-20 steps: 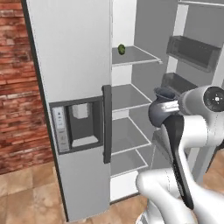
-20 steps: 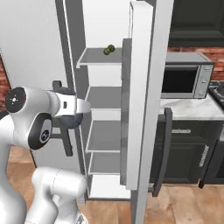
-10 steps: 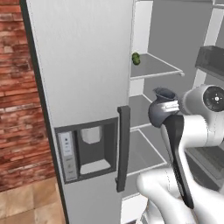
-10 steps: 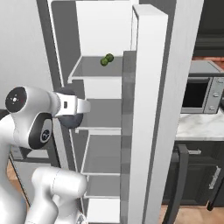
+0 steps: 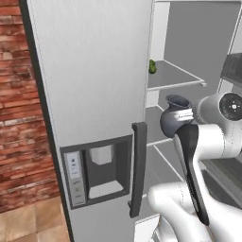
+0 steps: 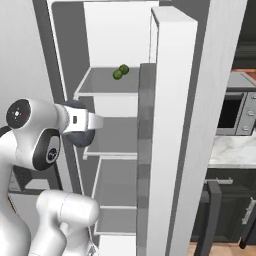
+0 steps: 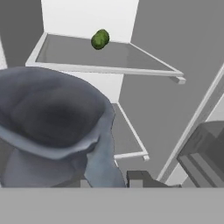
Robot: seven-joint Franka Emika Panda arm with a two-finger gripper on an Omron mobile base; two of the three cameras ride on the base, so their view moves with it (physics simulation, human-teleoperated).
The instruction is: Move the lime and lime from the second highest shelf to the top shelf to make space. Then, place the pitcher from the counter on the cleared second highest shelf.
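Change since a second ago: base driven closer to the open fridge; shelves loom larger, limes unmoved.

Item: pitcher (image 5: 174, 120), dark blue-grey, bulbous belly, flared rim. Location: carried in the gripper (image 7: 107, 181), jaws closed narrow on it low at its side, in front of the second highest shelf (image 6: 117, 136), now bare.

Handling, by judgement: rigid, glazed-looking, likely slippery and top-heavy; keep upright, set down gently.

Item: limes (image 6: 120, 72), two, touching, at the back of the top shelf (image 7: 105, 57).

Glossy white rounded arm (image 5: 208, 142) links, dark joint caps, marked with small white symbols.
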